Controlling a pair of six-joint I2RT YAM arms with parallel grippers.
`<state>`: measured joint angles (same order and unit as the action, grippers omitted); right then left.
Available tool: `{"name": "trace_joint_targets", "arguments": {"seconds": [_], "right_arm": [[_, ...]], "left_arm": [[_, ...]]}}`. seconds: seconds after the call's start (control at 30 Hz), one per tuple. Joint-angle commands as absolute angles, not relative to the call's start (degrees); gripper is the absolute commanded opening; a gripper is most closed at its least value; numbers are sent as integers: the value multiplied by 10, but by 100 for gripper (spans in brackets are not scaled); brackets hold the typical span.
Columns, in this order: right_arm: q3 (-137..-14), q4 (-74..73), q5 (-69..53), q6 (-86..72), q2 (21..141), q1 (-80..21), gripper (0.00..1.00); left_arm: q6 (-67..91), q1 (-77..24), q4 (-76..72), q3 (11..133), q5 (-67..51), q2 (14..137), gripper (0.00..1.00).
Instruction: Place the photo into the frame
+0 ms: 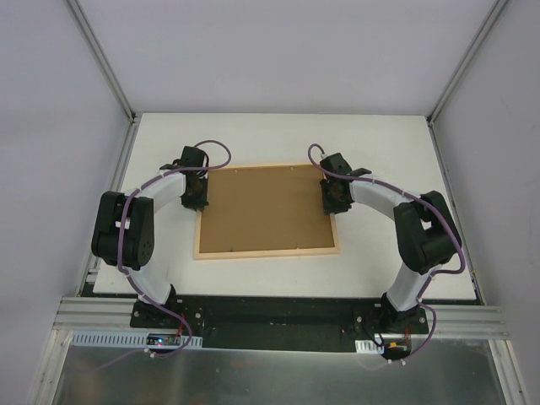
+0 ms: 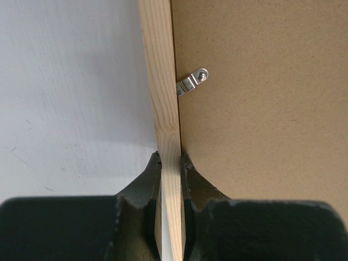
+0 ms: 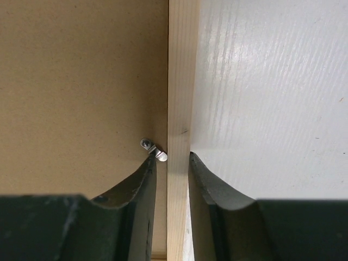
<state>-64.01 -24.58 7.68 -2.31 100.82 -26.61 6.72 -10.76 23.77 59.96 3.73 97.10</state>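
Looking down on the frame (image 1: 267,252) lying flat, back upward, in the middle of the white surface (image 1: 253,139), with a brown backing board (image 1: 266,207) filling the space inside its pale wood strips. Clamping the left hand (image 2: 170,163) tight on the frame's left strip, pressing the wood from both sides, near a small silver clip (image 2: 191,82). Straddling the frame's right strip with the right hand (image 3: 173,163), slightly apart, touching the wood on the outer side and leaving a narrow gap on the inner side, beside another silver clip (image 3: 154,149)
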Motion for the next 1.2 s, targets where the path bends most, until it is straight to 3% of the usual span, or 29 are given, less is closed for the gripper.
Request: {"name": "trace_joint_targets", "arguments": {"seconds": [0.0, 0.3, 0.73, 1.0, 1.17], "right_arm": [[-650, -249, 92, -26, 1018, -266, 17], [-644, -233, 100, -81, 1020, -267, 0], [-621, -213, 151, -156, 1008, -288, 0], [-603, -209, 142, -106, 957, -280, 28], [-606, -202, 112, -57, 950, -280, 38]], "left_arm": [[33, -106, 244, 613, 52, 975, 0], [43, -106, 244, 613, 39, 973, 0], [52, -106, 245, 605, 30, 959, 0], [43, -106, 244, 606, 40, 956, 0], [44, -105, 244, 607, 39, 960, 0]]}}
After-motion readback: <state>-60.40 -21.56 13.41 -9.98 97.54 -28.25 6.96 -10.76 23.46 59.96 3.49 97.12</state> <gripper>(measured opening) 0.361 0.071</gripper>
